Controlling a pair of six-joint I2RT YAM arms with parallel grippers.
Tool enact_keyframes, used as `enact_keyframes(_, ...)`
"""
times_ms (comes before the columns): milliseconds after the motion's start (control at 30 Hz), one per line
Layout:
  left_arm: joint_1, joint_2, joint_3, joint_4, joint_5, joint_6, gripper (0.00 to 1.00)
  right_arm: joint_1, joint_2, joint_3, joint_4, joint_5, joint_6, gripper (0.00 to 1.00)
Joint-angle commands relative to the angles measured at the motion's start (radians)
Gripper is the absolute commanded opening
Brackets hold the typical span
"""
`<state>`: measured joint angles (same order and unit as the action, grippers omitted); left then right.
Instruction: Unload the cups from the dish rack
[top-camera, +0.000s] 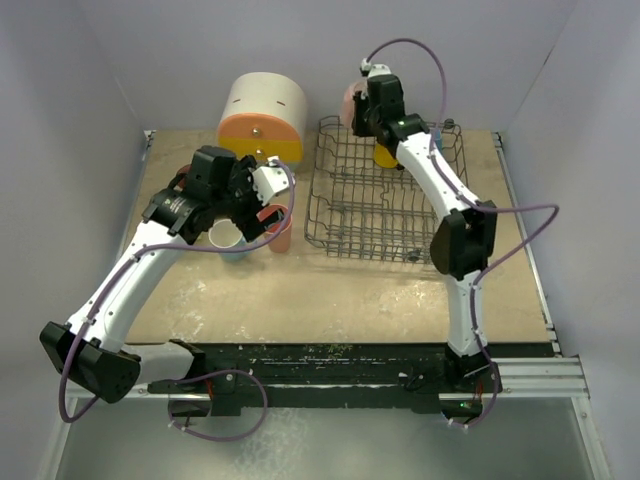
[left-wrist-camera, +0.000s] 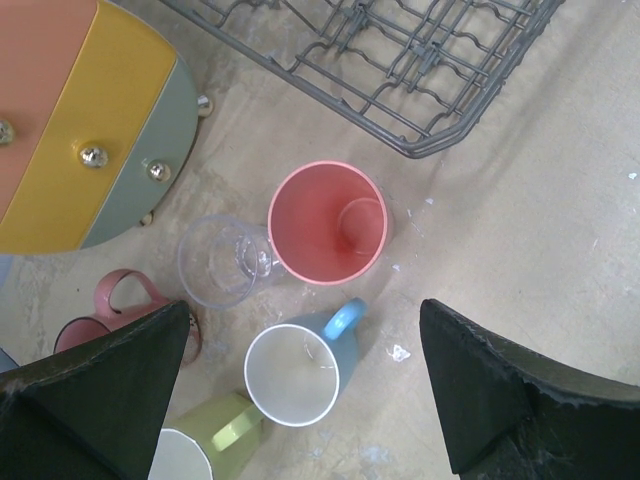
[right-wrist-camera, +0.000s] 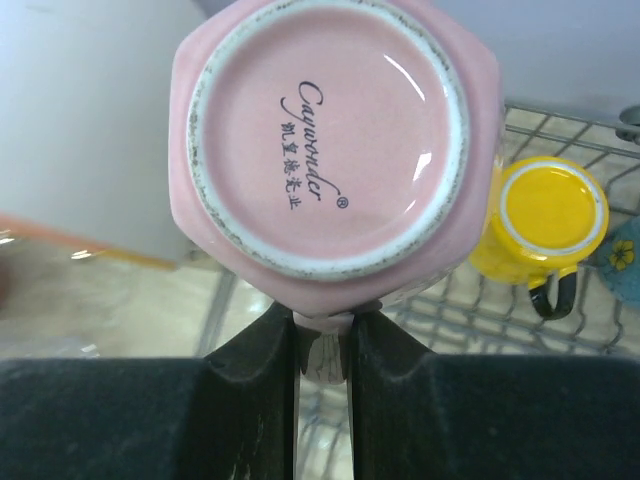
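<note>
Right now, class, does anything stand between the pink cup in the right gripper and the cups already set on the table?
Yes. Between the pink cup and the unloaded cups lies the dish rack's left wall, and the open left gripper hangs right over those cups.

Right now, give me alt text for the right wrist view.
The right gripper is closed on a pink cup, apparently by its handle, its stamped base filling the view. To the right, a yellow cup with a dark handle sits base-up in the dish rack.
</note>
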<state>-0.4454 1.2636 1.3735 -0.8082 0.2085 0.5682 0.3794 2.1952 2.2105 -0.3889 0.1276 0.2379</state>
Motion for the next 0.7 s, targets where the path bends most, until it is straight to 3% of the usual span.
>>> enact_keyframes(0,0.001,-0.06,-0.046,0.163,0.051,0.019,0.99,0.024,-0.284,-0.128,0.066,-0.164,0.109,0.0)
enact_keyframes(100,0.002,-0.082,-0.089,0.249,0.108,0.037,0.99,0.024,-0.463,-0.341,0.139,-0.327,0.225,0.0)
enact_keyframes(300,0.001,-0.043,-0.03,0.265,0.182,0.037,0.99,0.044,-0.782,-0.74,0.329,-0.612,0.496,0.0)
enact_keyframes(467,0.001,-0.104,-0.013,0.222,0.314,0.1,0.99,0.084,-0.964,-1.004,0.588,-0.725,0.796,0.0)
enact_keyframes(667,0.001,-0.172,-0.005,0.176,0.363,0.126,0.99,0.154,-1.086,-1.211,0.894,-0.725,1.089,0.0)
